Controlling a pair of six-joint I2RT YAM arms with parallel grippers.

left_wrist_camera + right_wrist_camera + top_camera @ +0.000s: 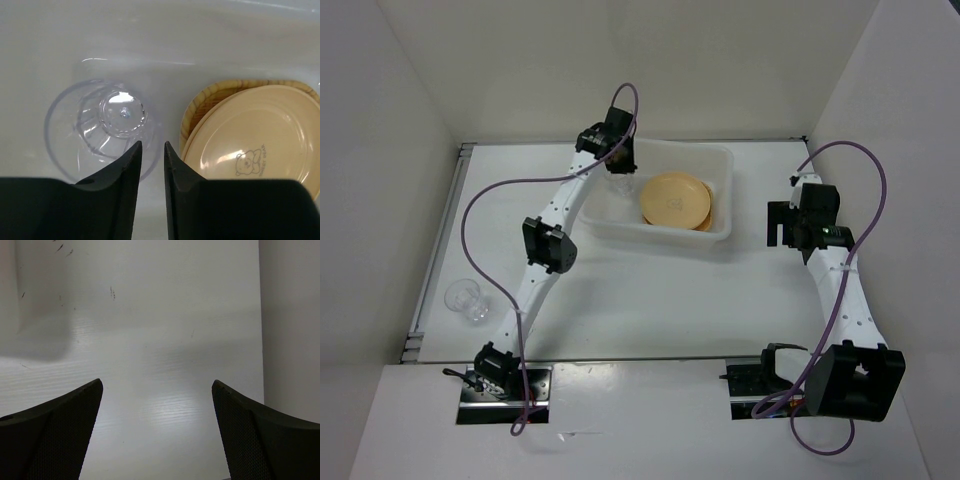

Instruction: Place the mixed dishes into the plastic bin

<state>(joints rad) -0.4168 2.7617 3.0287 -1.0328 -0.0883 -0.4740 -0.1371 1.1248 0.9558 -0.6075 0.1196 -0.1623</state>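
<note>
The translucent white plastic bin (725,190) stands at the back centre. In it a round tan plate (675,198) with a bear drawing (255,135) lies on the woven-textured plate (210,95). A clear cup (100,130) stands upright on the bin floor to their left. My left gripper (617,172) hangs over the bin's left part. In the left wrist view, my left gripper (153,145) has a narrow gap between its tips, straddling the cup's right rim without pinching it. A second clear cup (466,298) stands on the table at the left. My right gripper (778,225) is open and empty right of the bin, and its wrist view (157,382) shows bare table.
White walls enclose the table at the left, back and right. The left arm's elbow (548,245) hangs over the table between the bin and the loose cup. A metal rail (438,250) runs along the table's left edge.
</note>
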